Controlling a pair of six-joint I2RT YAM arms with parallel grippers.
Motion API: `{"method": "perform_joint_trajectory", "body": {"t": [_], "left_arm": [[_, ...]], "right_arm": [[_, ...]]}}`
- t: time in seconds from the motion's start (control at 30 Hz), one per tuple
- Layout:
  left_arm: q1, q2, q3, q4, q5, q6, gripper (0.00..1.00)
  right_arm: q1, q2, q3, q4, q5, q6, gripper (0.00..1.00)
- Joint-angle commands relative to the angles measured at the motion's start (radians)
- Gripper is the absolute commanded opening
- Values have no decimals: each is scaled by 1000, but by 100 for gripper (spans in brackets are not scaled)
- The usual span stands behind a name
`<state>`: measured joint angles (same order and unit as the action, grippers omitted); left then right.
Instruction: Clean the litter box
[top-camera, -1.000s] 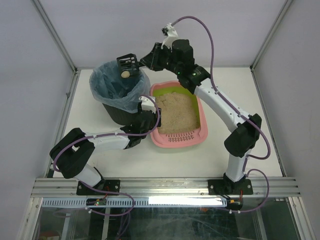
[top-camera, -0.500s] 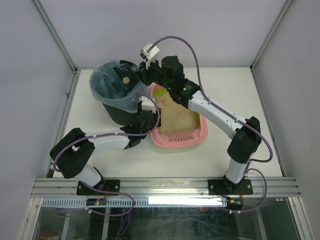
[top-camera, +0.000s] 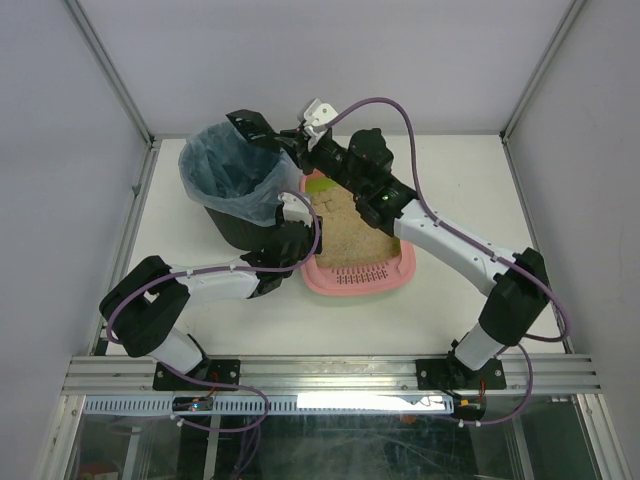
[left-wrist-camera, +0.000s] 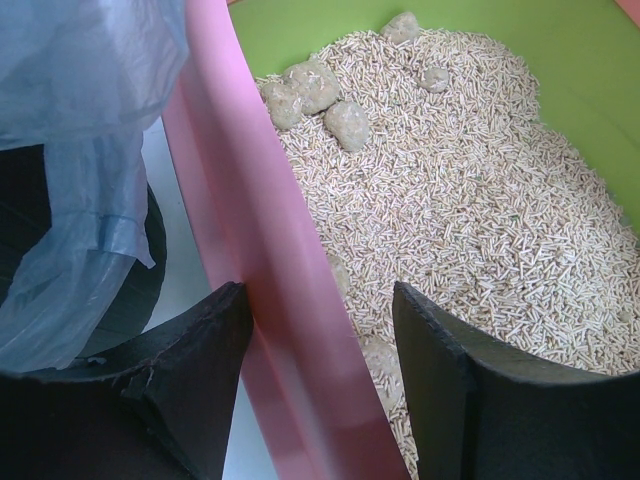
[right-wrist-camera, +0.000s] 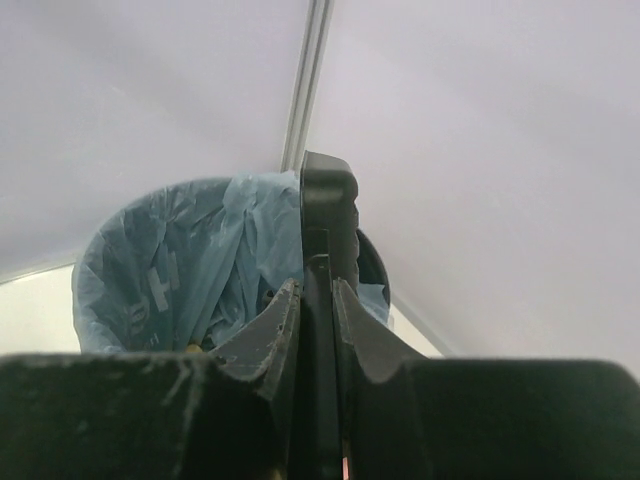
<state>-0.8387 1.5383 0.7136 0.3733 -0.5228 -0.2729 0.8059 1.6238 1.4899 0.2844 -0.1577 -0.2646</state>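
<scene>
Your right gripper (top-camera: 288, 142) reaches over the far rim of the black bin (top-camera: 236, 232), its two fingers (right-wrist-camera: 272, 335) pressed together on the handle of the small black scoop (top-camera: 250, 125). In the right wrist view the handle (right-wrist-camera: 327, 205) stands up between them, with the blue bag (right-wrist-camera: 165, 270) open behind it.

A second ago you held the scoop flat above the bin's far edge, with a tan clump lying in it. Half a second ago it had dipped toward the bag's mouth, the clump still showing. Now the scoop is raised again and tipped over at the bag's far rim, and the clump cannot be seen from above. The right arm has stretched out to get there, with its elbow swung toward the right side of the table (top-camera: 470, 190).

Your left gripper (top-camera: 290, 238) has not moved in that second. It sits clamped on the left wall of the litter box (top-camera: 402, 270), one finger (left-wrist-camera: 200, 345) outside the pink wall (left-wrist-camera: 235, 200) and the other (left-wrist-camera: 445, 360) inside over the litter.

The litter box lies where it lay before, in the middle of the table. It is just right of the bin, with its slotted ledge (top-camera: 356, 271) toward the arm bases.

In the left wrist view, pale pellet litter (left-wrist-camera: 470, 210) fills the lime-green interior (left-wrist-camera: 470, 35). A cluster of grey-tan clumps (left-wrist-camera: 312, 88) sits near the wall, and two more (left-wrist-camera: 403, 26) lie further along.
</scene>
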Motion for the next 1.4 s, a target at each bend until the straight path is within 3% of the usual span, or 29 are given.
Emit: {"method": "perform_joint_trajectory", "body": {"t": [0.0,0.07,0.2,0.4,0.6,0.77,0.93,1.1,1.2,1.37], "left_arm": [[-30,4,35,52,71,-9,59],[-30,2,35,52,69,-9,59],[-30,0,34,52,72,-8,59],[-30,9,37,52,82,-9,57],[-30,4,32,58,92,-3,50],[-30,-3,19,75,96,5,45],[-30,0,21,75,100,6,42],[-30,-3,20,74,95,5,42],[-30,1,23,75,98,6,43],[-30,0,23,75,99,5,43]], "right_arm": [[5,-121,-41,169,91,64,0],[5,-182,-81,167,138,146,0],[5,-308,-101,-11,285,301,0],[-3,-536,-348,-63,519,396,0],[-27,-633,-409,-428,763,575,0],[-75,-537,-287,-773,699,680,0],[-143,-385,-125,-986,566,708,0],[-232,-228,1,-1122,417,708,0],[-250,-137,64,-1192,419,697,0],[-275,-55,36,-1193,290,693,0]]}}
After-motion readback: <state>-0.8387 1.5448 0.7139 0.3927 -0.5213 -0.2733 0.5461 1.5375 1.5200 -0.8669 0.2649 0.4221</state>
